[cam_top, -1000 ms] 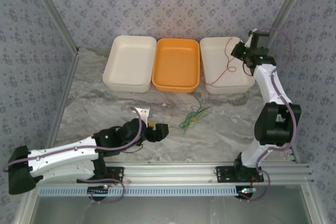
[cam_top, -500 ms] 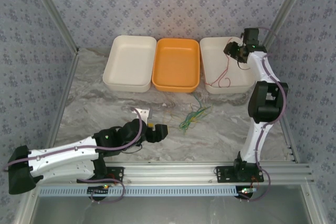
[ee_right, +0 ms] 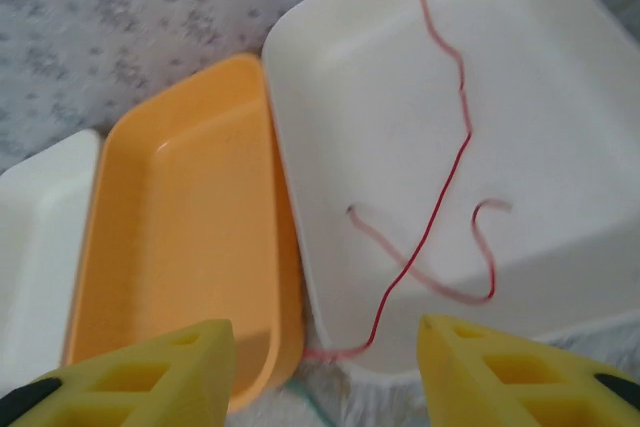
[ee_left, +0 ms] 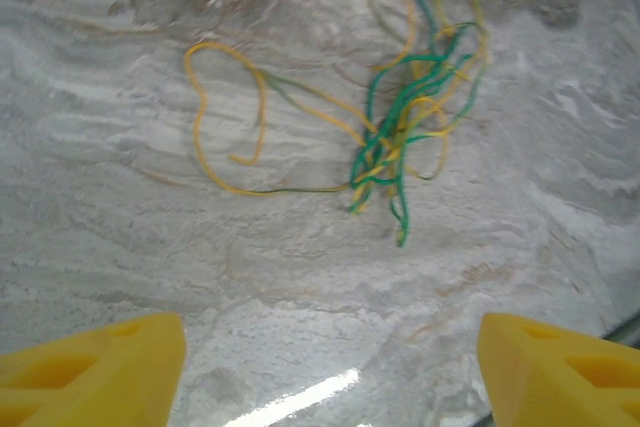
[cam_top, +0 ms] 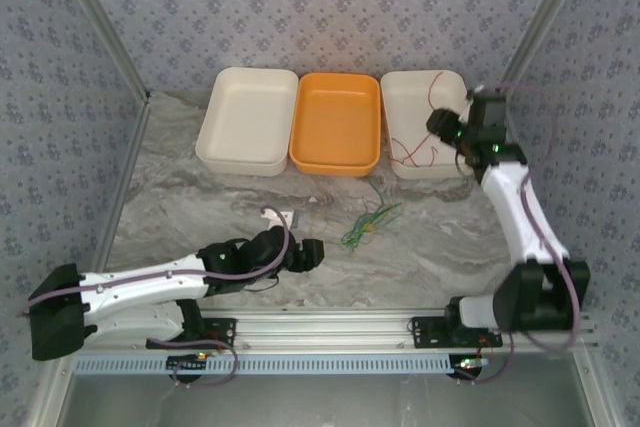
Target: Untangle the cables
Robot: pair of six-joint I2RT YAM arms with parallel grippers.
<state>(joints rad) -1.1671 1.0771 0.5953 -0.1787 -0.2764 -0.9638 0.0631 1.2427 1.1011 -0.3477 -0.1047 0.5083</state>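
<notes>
Three trays were seen in a row at the far edge of the marble table (cam_top: 200,207): a left white tray (cam_top: 240,161), an orange tray (cam_top: 333,164) touching it in the middle, and a right white tray (cam_top: 440,171) just beside the orange one. A red cable (ee_right: 467,137) was laid inside the right white tray, running in a wavy line from the far side down to a hooked loop on the tray floor, with one end carried over the near rim at the corner next to the orange tray. A tangle of green and yellow cables (ee_left: 400,142) was left on the bare table in front of the orange and right white trays, well apart from the red cable. From this knot a yellow loop (ee_left: 205,107) was spread out flat to one side, and a dark green strand was led off toward the trays. The left gripper (ee_left: 332,367) was held low over the table, near the tangle but not touching it, its yellow fingers set wide apart with nothing between them. The right gripper (ee_right: 325,372) was held above the near part of the right white tray, its fingers likewise parted and nothing grasped, the red cable lying free below.
</notes>
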